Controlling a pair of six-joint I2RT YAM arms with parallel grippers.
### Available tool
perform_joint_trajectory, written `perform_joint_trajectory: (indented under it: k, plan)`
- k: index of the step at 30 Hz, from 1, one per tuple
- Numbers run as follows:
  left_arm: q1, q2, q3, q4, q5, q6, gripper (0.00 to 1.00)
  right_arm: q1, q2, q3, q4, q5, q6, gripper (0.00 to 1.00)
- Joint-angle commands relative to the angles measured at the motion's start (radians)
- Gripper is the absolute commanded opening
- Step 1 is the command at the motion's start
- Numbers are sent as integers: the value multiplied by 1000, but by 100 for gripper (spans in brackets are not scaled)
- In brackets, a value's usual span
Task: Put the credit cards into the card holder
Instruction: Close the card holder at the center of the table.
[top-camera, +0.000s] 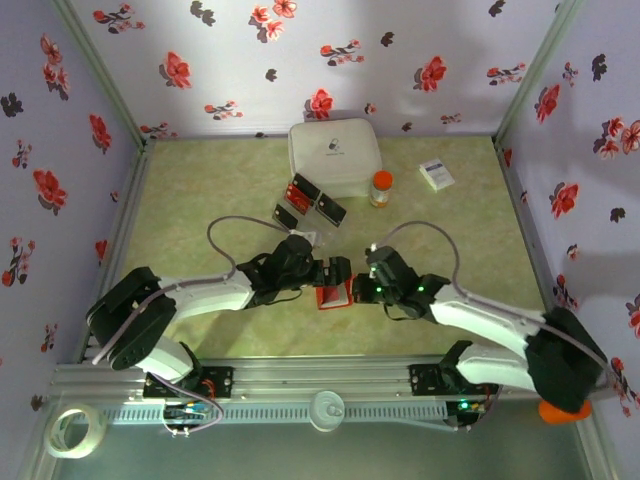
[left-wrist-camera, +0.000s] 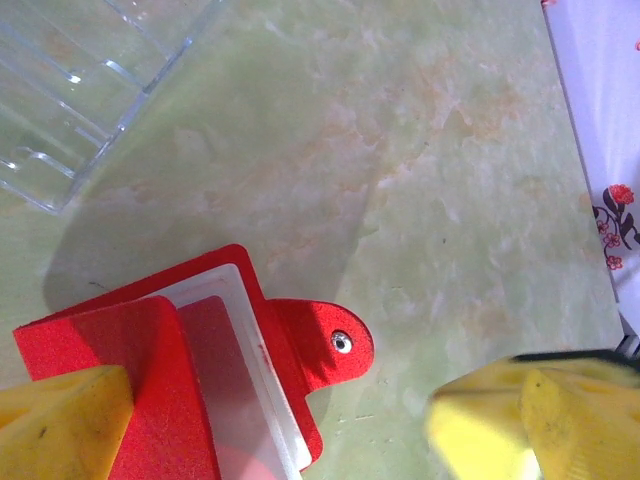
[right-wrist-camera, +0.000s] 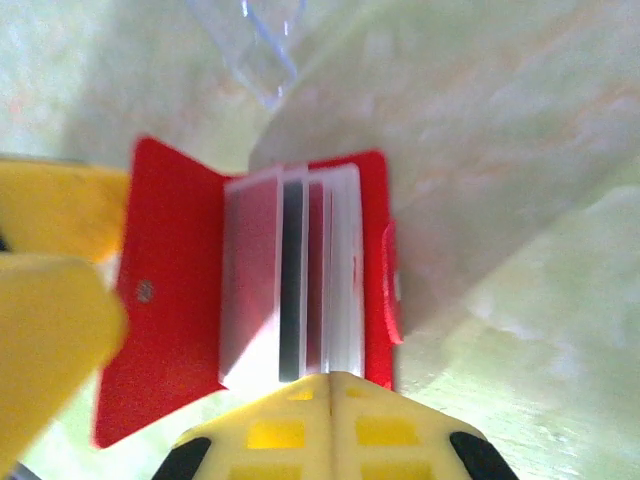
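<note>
Right wrist view: right jaws pressed together at the open card holder (right-wrist-camera: 170, 330) (pale pockets (right-wrist-camera: 340, 270) fanned) by the surface's (top-camera: 200, 190) near edge; left jaws spread.

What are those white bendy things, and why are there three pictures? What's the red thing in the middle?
Those are two robot arms bolted to a table, each ending in a two-finger gripper with yellow tips. The wide picture looks down from above; the other two come from small cameras on the wrists. In the middle lies an open red card holder with clear pockets. The left gripper is wide open, one finger at its cover. The right gripper is shut, its tip at the pockets' edge; whether it pinches one, I cannot tell. Farther back are black cards and a red card in a clear tray, a big white box, an orange-capped bottle and a small white box.
</note>
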Motion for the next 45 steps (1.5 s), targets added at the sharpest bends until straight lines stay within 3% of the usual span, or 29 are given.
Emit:
perform_joint_trajectory:
  k: [1, 10, 29, 37, 45]
  plan:
    - [-20, 24, 35, 24, -7, -22, 100, -63, -105, -12, -158, 58, -32, 1]
    - [-88, 88, 93, 14, -70, -44, 100, -206, -245, -63, -228, -21, -77, 2]
    - [-184, 285, 102, 7, -167, -122, 100, -212, -289, -127, -245, -115, -90, 2]
    - [-177, 243, 136, -23, -175, -107, 100, -212, -299, -115, -278, -121, -101, 4]
    - [-115, 169, 220, -110, -95, -42, 100, -212, -303, -111, -263, -127, -79, 5]
